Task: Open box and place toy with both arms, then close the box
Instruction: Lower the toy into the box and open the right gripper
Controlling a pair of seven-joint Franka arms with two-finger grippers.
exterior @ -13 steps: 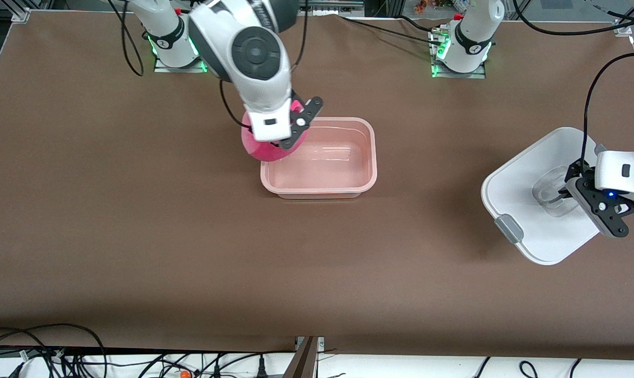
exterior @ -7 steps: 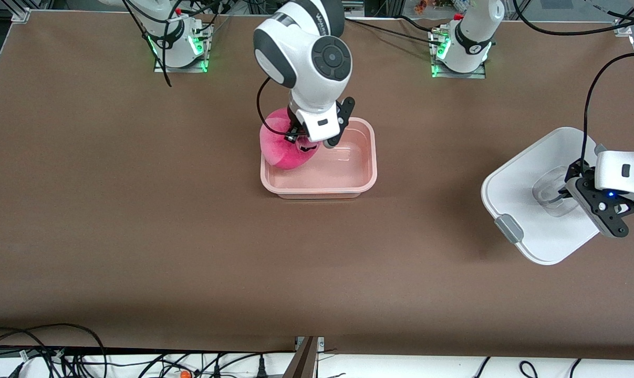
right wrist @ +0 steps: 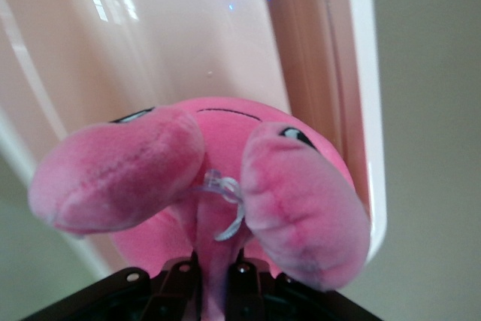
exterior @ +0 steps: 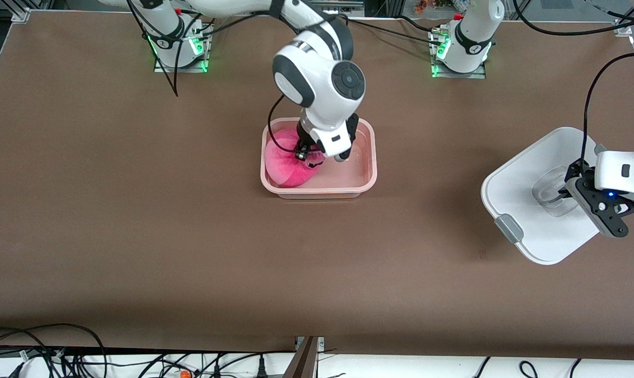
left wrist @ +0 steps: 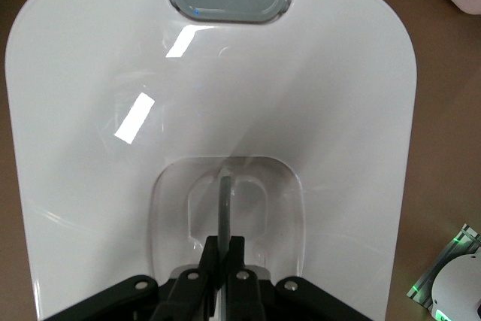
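A brown table point(exterior: 138, 210) carried the open box point(exterior: 368, 176) near its middle. The right gripper point(exterior: 309, 156) had reached into the box, its fingers clamped on the toy point(exterior: 282, 165), which sat inside at the end toward the right arm's side. Well apart from the box, toward the left arm's end, the lid point(exterior: 521, 210) hung in the air, with the left gripper point(left wrist: 222, 249) pinched shut on its clear handle point(left wrist: 224, 193).
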